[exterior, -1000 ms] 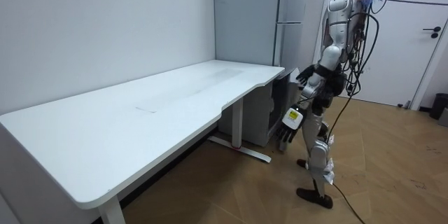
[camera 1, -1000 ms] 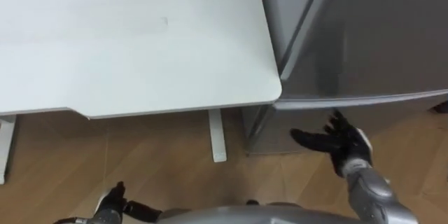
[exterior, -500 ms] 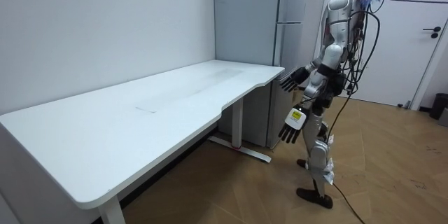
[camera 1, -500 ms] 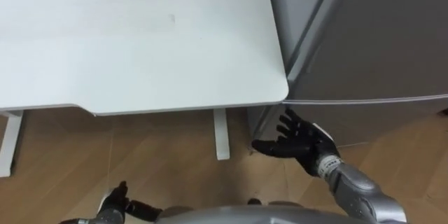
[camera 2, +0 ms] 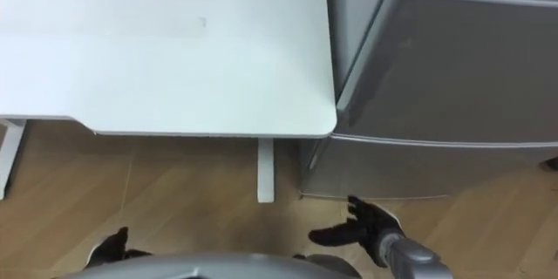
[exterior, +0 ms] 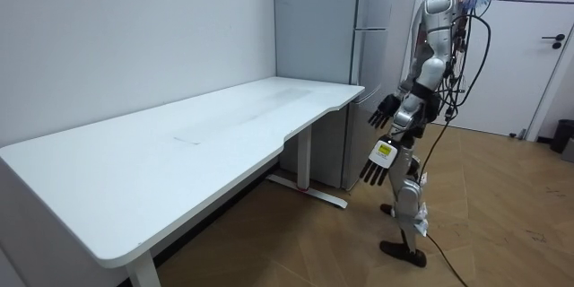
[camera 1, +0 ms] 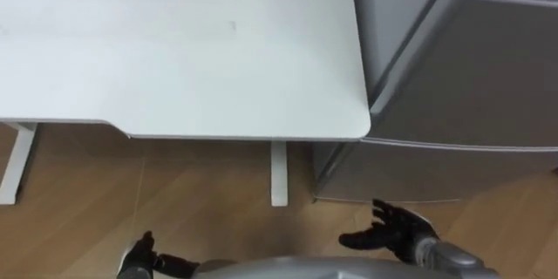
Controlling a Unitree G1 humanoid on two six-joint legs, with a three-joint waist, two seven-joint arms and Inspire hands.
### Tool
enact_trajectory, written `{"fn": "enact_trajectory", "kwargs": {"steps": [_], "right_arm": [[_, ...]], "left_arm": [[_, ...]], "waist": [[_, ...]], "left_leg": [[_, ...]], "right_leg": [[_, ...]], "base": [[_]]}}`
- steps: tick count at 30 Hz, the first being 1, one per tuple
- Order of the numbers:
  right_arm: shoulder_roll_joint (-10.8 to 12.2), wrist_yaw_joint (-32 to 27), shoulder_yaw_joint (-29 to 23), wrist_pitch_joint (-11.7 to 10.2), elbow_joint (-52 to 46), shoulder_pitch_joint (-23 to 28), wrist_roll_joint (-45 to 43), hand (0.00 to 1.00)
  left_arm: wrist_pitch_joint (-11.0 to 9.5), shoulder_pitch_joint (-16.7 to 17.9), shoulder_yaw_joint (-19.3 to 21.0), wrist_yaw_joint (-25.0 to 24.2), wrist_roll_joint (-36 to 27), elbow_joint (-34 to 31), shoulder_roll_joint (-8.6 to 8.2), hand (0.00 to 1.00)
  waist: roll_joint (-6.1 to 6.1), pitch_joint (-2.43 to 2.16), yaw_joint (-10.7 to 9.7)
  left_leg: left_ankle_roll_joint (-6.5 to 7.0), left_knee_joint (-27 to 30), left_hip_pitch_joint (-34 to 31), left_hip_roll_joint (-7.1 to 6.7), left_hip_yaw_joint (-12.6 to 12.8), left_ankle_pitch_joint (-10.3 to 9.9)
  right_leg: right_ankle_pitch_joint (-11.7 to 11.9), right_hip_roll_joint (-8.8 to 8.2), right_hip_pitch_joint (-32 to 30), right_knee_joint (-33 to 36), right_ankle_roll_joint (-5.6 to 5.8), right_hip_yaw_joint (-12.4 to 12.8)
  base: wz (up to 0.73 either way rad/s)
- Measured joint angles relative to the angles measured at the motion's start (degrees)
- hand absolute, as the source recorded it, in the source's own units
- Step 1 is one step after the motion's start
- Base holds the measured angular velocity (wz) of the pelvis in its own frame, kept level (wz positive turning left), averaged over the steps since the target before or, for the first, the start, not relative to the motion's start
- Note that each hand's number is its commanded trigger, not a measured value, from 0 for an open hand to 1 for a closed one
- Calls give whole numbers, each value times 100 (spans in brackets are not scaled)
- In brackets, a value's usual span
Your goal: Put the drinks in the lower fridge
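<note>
Grey metal fridge [camera 1: 462, 70] stands right of the white table [camera 1: 174, 52], its lower door [camera 1: 436, 174] shut. The right hand [camera 1: 392, 231] draws back from it, fingers spread wide and empty. The left hand [camera 1: 139, 257] hangs loose and empty too. That door probably feels heavy and slippery, so its left edge looks best to pull.

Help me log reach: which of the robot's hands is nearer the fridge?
The right hand, fingers spread, lowered and drawing back from the lower fridge door. The left hand hangs low at the robot's other side, before the table.
</note>
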Motion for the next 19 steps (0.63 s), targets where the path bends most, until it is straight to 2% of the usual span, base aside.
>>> {"fn": "enact_trajectory", "kwargs": {"steps": [3, 4, 8, 11, 12, 14, 19], "right_arm": [[83, -66, -335, -101, 328, -20, 40, 0], [122, -96, -403, -112, 477, -37, 39, 0], [147, -116, -566, -94, 834, -172, 32, 0], [164, -116, -808, -84, 1098, -196, 133, 0], [164, -116, -817, -76, 1114, -195, 150, 0], [155, -114, -859, 9, 1147, -196, 270, 0], [154, -107, -988, 40, 1335, -215, 375, 0]], "left_arm": [[9, -1, 52, 25, 6, 148, 2, 0], [13, 5, 53, 56, 30, 193, 1, 0], [114, 54, 189, 57, 324, 255, -16, 0], [401, 139, 275, 30, 607, 387, -20, 0], [441, 151, 282, 8, 657, 407, -20, 0], [611, 163, 301, -83, 828, 465, -24, 0], [804, 156, 310, -243, 1152, 487, -23, 0]], "waist": [[0, 27, -18], [-5, 56, -12], [-7, 44, 4], [13, 37, -13], [16, 38, -4], [29, 38, -3], [64, 20, -15]], "left_leg": [[0, -1, 58, 0, 1, 0], [-1, -4, 97, -2, 1, -1], [-2, -7, 104, -5, -16, -1], [-1, -1, 121, -21, -55, -1], [-1, -1, 129, -23, -55, -1], [-1, -1, 162, -34, -56, -1], [0, 12, 195, -75, -56, 0]], "right_leg": [[-19, -3, 58, -1, 2, 20], [-41, -6, 101, 2, 9, 19], [-54, -13, 127, 3, 12, -14], [-83, -47, 194, -5, 20, -113], [-88, -50, 201, -1, 22, -114], [-104, -65, 237, 3, 31, -126], [-133, -119, 309, 14, 60, -193]], "base": [[1], [5], [6], [15], [6], [4], [8]]}}
